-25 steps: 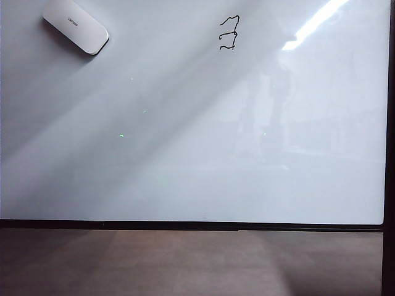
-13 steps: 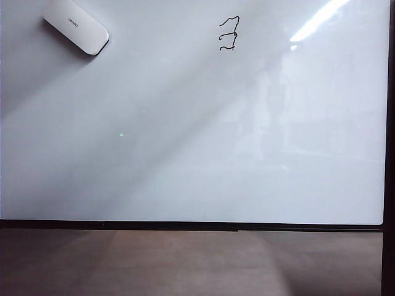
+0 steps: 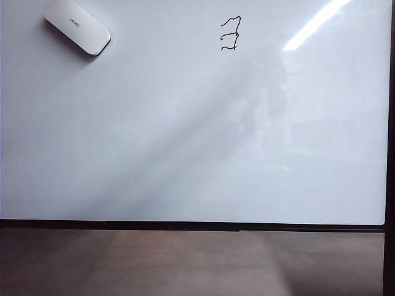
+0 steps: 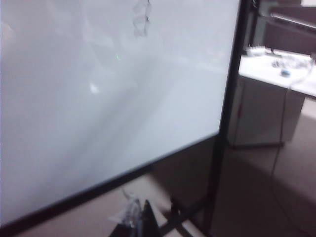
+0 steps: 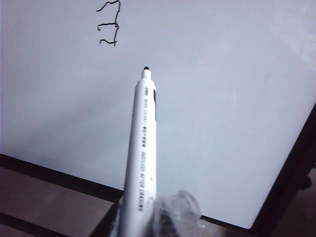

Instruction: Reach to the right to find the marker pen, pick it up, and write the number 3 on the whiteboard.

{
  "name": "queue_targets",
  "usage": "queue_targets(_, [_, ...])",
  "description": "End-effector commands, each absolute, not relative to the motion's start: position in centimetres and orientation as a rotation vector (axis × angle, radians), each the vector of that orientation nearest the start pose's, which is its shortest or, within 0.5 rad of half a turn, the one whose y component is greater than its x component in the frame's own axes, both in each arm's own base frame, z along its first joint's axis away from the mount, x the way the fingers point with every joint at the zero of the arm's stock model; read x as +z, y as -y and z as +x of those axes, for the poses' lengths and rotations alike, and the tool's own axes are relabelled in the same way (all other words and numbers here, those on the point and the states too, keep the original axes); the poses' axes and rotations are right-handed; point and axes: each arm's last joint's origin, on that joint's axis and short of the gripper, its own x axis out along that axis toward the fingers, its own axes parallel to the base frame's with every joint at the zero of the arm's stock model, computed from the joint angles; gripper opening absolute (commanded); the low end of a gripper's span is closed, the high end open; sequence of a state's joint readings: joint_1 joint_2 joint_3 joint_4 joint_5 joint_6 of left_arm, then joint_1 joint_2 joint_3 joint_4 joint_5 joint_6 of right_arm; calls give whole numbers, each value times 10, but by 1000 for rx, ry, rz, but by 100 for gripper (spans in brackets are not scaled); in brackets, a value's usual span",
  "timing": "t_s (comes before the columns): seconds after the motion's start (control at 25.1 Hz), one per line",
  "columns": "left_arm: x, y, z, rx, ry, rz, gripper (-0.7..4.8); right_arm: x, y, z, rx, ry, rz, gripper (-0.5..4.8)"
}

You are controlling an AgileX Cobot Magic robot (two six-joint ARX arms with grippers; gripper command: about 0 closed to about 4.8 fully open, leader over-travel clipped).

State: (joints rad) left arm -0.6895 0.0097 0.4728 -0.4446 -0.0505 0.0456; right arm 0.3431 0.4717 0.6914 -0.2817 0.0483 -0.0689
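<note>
The whiteboard (image 3: 185,154) fills most of the exterior view, and neither gripper shows there. The number 3 (image 3: 229,34) is drawn in thin black line near its top edge. In the right wrist view my right gripper (image 5: 143,219) is shut on the marker pen (image 5: 143,148), a pale pen whose dark tip points at the whiteboard (image 5: 222,98), a short way from the number 3 (image 5: 109,24). In the left wrist view my left gripper (image 4: 139,219) is shut with nothing in it, near the board's lower black frame. The number 3 (image 4: 141,19) shows there as a blur.
A white rounded eraser (image 3: 77,26) lies on the board at the top left. Below the black frame (image 3: 185,226) is a brown-grey surface (image 3: 185,265). Beyond the board's black side post (image 4: 224,123) stands a white cabinet (image 4: 266,113) with small items on top.
Board, eraser and figure stay where they were. Only the faint reflections and small green glints on the glossy surface have shifted or faded.
</note>
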Motion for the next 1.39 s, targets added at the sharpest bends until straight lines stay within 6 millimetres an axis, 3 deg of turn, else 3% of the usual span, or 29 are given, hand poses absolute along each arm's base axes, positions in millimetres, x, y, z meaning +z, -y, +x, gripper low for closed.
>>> queue_targets(0.04, [258, 33, 42, -644, 4, 34, -5, 314, -33, 94, 302, 57, -61, 40])
queue_targets(0.32, [232, 42, 54, -624, -29, 40, -5, 276, -29, 85, 264, 36, -64, 41])
queue_targets(0.72, [194, 54, 68, -624, -36, 24, -5, 249, -26, 73, 327, -185, 21, 41])
queue_targets(1.08, [167, 59, 76, -614, -2, 12, -5, 245, -26, 71, 326, -227, 13, 41])
queue_targets(1.39, [166, 30, 93, -314, 10, 17, -5, 245, -26, 71, 326, -225, 14, 41])
